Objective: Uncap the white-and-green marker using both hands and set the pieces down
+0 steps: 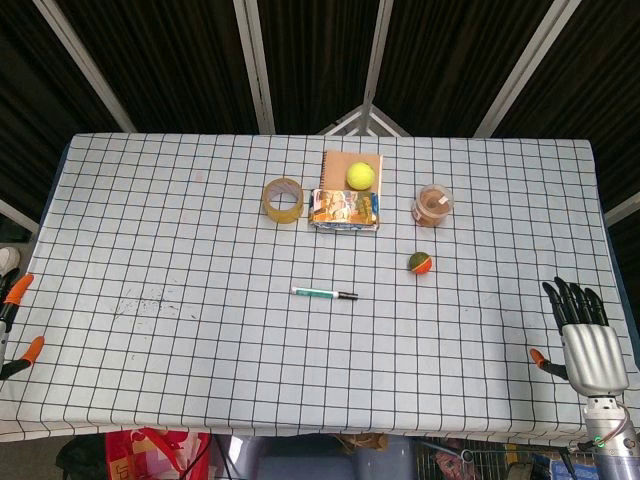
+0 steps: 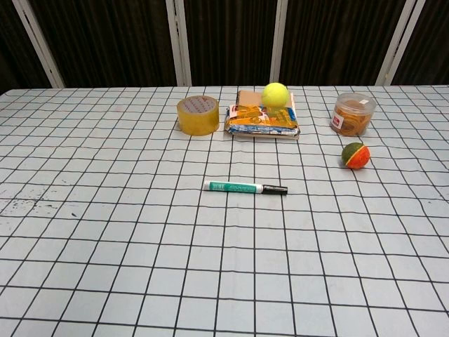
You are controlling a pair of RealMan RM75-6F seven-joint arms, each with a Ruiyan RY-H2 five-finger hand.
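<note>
The white-and-green marker (image 1: 324, 294) lies flat near the middle of the checked tablecloth, its black cap end pointing right; it also shows in the chest view as the marker (image 2: 245, 187). My right hand (image 1: 585, 335) hovers at the table's right front edge, far from the marker, fingers straight and apart, holding nothing. The left hand shows only in the head view.
Behind the marker stand a roll of yellow tape (image 1: 283, 200), a snack packet (image 1: 345, 210) on a notebook with a yellow tennis ball (image 1: 361, 176), a clear tub (image 1: 432, 205) and a small orange-green ball (image 1: 420, 263). The orange fingertips of my left hand hover at the left table edge.
</note>
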